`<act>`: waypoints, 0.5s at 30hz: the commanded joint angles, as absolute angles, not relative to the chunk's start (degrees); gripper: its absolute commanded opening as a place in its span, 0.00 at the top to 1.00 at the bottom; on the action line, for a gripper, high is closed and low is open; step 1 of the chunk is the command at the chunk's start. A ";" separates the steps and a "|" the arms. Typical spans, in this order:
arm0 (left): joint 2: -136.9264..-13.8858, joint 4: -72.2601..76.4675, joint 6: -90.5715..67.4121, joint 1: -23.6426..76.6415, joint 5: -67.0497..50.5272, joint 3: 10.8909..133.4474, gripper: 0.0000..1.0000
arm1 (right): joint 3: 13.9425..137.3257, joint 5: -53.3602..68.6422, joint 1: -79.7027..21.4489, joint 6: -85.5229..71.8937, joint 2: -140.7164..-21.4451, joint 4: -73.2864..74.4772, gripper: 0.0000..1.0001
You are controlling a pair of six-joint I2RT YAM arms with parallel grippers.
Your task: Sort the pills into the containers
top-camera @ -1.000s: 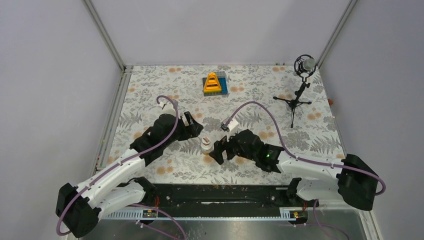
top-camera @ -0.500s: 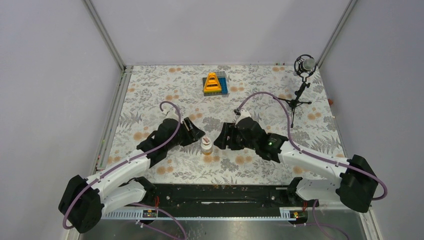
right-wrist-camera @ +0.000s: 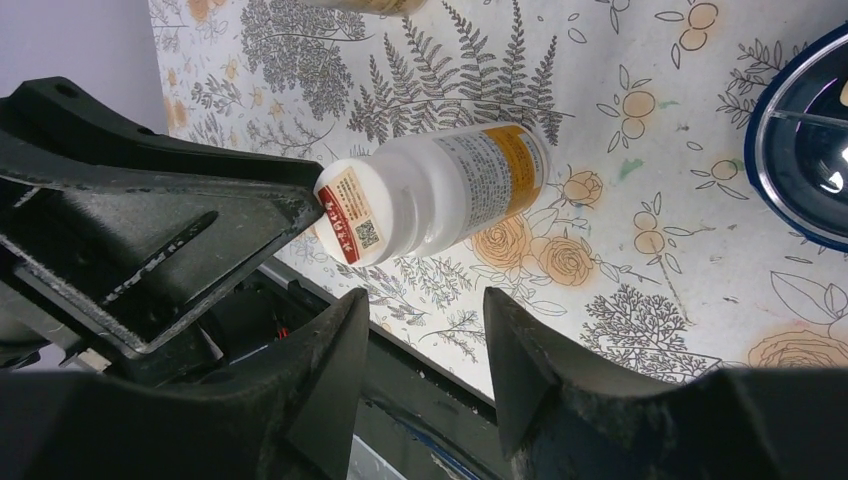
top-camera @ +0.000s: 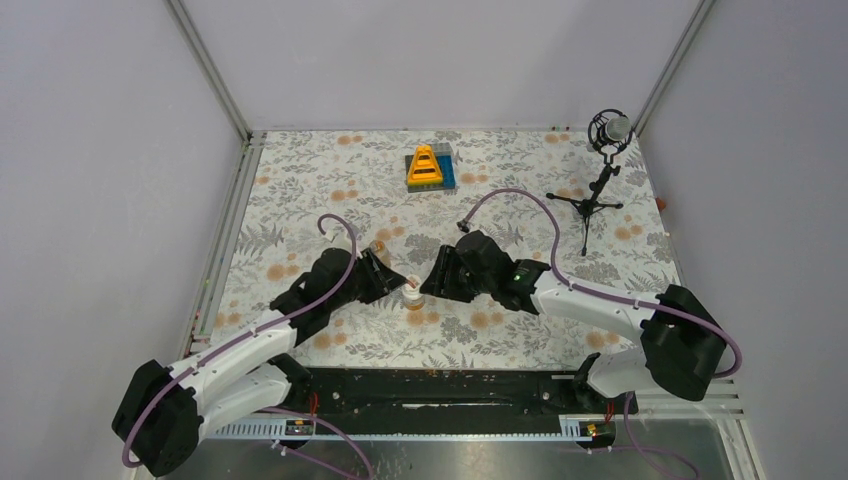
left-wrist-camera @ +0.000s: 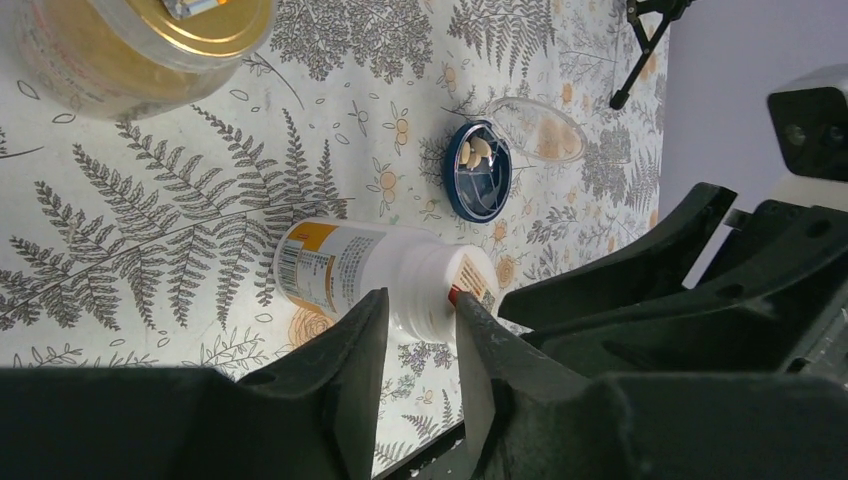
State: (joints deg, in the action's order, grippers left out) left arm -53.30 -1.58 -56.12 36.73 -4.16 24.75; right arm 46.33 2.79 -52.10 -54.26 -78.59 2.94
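Note:
A white bottle with an orange-and-white label and a white cap stands on the floral table between both arms. My left gripper is partly open and closing, its fingertips at the top of the cap. Facing it from the right is my right gripper, open, the white bottle just beyond its tips and nothing between them. The dark-blue dish lies behind with a few pale pills in one section. The amber bottle stands just behind my left gripper.
A clear lid lies beside the dish. A yellow triangular toy on a grey-blue base sits at the back centre, and a microphone on a tripod at the back right. The black front rail runs along the near edge.
Both arms have drawn in toward the white bottle from either side. Both grippers have narrowed, and the left fingers have come to the cap.

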 commanded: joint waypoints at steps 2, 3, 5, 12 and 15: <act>-51.83 1.81 -55.79 36.45 -6.46 24.35 0.71 | 48.29 4.50 -51.43 -55.43 -79.89 0.59 0.48; -51.92 1.84 -55.67 36.39 -6.76 24.42 0.72 | 48.43 4.55 -51.27 -55.38 -80.16 0.61 0.48; -52.11 1.79 -55.25 36.40 -7.22 24.52 0.73 | 48.37 4.99 -51.08 -55.33 -80.46 -1.43 0.48; -53.15 1.58 -54.63 36.46 -7.55 24.61 0.76 | 48.18 5.32 -50.27 -57.00 -80.54 -3.60 0.40; -52.94 1.12 -54.17 36.43 -7.29 24.69 0.76 | 48.74 5.52 -49.92 -58.42 -81.78 -3.87 0.41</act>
